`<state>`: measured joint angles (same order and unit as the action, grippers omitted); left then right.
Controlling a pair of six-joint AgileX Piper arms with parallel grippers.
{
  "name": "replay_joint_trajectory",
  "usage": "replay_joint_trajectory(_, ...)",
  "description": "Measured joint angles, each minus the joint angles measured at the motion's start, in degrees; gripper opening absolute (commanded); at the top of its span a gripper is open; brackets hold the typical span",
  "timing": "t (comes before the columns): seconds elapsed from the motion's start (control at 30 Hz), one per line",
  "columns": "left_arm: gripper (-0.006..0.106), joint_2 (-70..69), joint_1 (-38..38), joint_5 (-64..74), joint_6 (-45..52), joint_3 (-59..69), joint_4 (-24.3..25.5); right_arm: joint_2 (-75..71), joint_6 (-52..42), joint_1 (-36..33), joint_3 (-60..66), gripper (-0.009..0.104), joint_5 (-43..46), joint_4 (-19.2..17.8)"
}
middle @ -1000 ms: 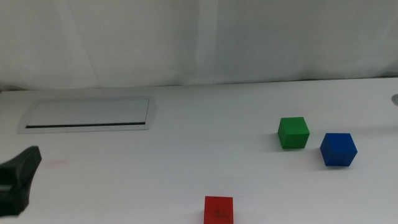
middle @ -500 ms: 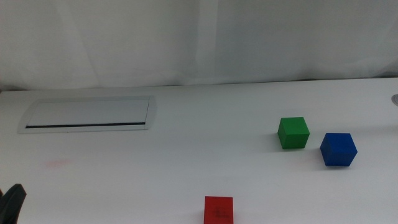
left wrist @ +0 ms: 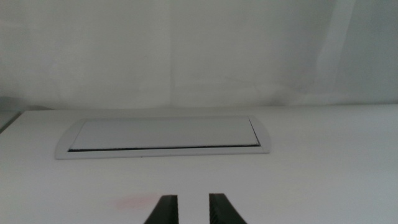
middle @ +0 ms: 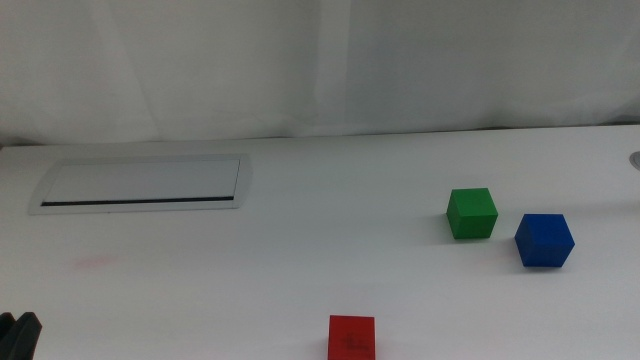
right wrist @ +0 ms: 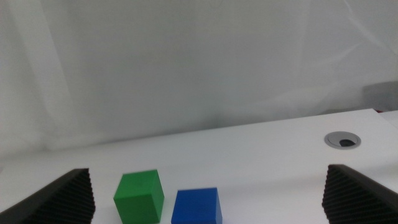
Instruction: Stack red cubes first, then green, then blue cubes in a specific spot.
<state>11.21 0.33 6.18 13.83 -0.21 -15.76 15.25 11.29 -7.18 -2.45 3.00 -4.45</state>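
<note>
**Bright, even light; soft wrist views**

Diffuse light washes the white surface (middle: pixel 300 250) nearly shadowless; the green cube (middle: pixel 471 213) and blue cube (middle: pixel 544 240) cast only faint shadows; both wrist views look hazy, with the right tool (right wrist: pixel 208 199) blurred at its edges.

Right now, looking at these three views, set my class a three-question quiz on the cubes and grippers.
1. True or false: the green cube sits on the blue cube.
2. Which cube lies nearest the camera in the middle view?
A. green
B. blue
C. red
3. Fill in: the right gripper's jaws stand wide ____.

Key
1. False; they rest side by side on the table, apart.
2. C, the red cube.
3. open. The left gripper waits near the table's left corner.
</note>
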Motion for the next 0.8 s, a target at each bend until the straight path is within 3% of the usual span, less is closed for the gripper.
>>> replay_joint_trajectory(0.13,0.015,0.0,0.0,-0.11,-0.5,0.0,0.0,0.0,0.65,0.0,-1.02,0.103,-0.66,1.15)
replay_joint_trajectory(0.3,0.015,0.0,0.0,-0.23,-2.07,0.0,0.0,0.12,0.74,0.0,-7.7,0.103,-8.78,2.16)
replay_joint_trajectory(0.57,0.015,0.0,0.0,-0.23,-6.21,0.0,0.0,6.87,0.74,0.0,-23.3,0.103,-25.68,-0.56)
replay_joint_trajectory(0.8,0.015,0.0,0.0,-0.23,-6.44,0.0,0.37,17.54,-0.93,0.0,-32.33,0.103,-33.83,-1.13)
